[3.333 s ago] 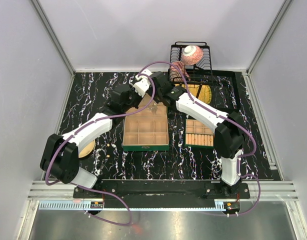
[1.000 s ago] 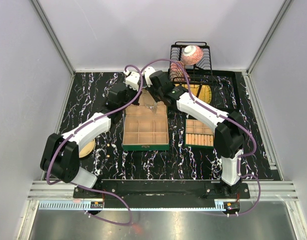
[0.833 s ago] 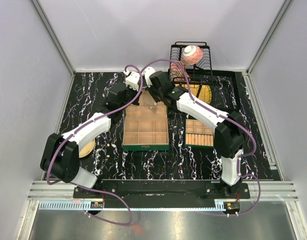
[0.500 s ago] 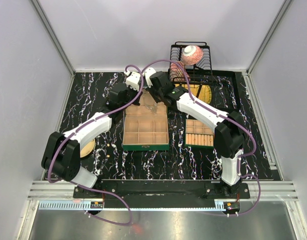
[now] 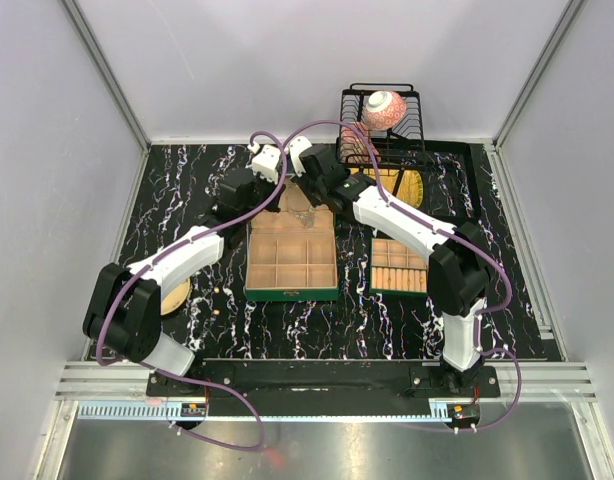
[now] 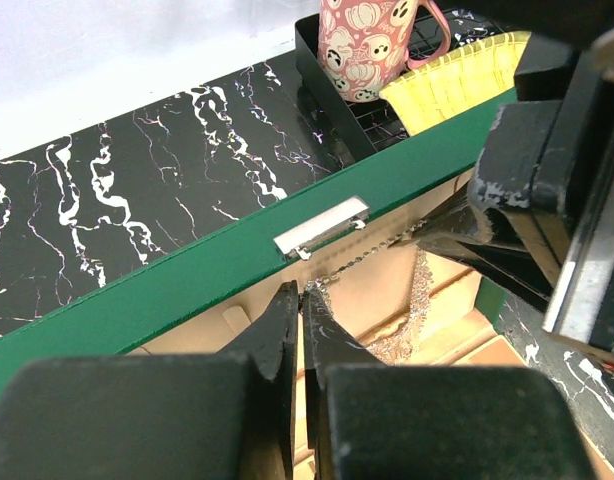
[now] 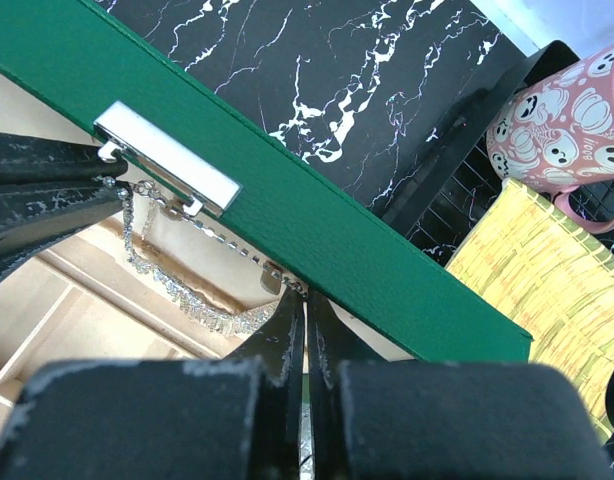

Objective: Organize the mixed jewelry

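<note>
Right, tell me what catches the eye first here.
The left gripper and right gripper are each shut on an end of a thin silvery chain, which sags between them over the far compartments of the green box with beige lining mid-table. Behind it, a pink mug printed with pumpkins and ghosts stands in a black wire rack.

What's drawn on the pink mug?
White ghosts and pumpkins cover the mug; the right wrist view shows it best.

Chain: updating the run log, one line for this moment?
left end effector: shut on chain; right end effector: shut on chain; chain: strung over green box
</note>
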Available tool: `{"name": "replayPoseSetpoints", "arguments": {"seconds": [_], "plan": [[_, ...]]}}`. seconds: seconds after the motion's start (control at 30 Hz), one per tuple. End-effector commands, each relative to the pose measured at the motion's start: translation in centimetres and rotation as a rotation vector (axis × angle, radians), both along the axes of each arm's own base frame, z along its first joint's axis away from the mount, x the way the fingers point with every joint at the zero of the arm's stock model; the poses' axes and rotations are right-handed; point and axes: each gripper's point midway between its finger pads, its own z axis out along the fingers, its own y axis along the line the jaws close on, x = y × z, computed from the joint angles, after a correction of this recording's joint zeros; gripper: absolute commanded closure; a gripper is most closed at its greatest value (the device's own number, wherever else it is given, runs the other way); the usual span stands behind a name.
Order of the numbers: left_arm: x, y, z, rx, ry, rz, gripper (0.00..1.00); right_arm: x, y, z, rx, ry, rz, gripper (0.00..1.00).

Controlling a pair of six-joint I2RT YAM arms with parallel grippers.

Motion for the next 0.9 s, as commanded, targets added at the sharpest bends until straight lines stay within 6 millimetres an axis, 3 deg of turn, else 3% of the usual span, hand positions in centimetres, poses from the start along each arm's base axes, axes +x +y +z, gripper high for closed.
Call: {"name": "replayPoseSetpoints", "arguments": {"seconds": [0.0,0.53,0.87], "plan": [[1.0,2.4,-1.1,0.029,0.004,0.092,1.0,1.0,-1.5,0.5,-0.033,-0.034,-0.045,0.99],[1.3,2.1,-2.0,0.015,0.035,0.096,1.0,1.2,-1.6,0.6,-0.038,-0.039,-0.05,0.94],[1.0,2.2,-2.2,0.022,0.045,0.094,0.94,1.0,-1.5,0.9,-0.018,-0.04,-0.049,0.76]]}}
